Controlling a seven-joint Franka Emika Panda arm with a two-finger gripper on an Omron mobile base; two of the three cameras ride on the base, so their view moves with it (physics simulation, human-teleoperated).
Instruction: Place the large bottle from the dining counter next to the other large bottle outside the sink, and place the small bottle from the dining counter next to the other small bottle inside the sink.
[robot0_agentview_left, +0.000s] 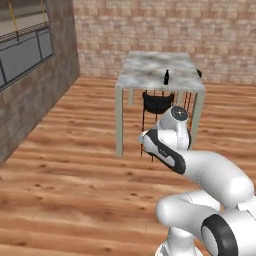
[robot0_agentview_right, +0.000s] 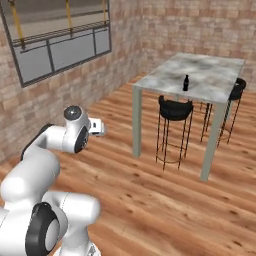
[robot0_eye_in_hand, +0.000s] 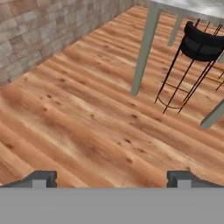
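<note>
White arm folded low, gripper jaws apart, seemingly empty, above wood floor.

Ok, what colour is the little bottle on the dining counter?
Black. The small bottle stands on the dining counter, clearest in the right base view.

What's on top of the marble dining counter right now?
One short black bottle stands upright on the grey-veined white marble dining counter. Black wire-legged stools sit beneath; the top hides part of them.

black stool cut off, far stool half hidden
</note>
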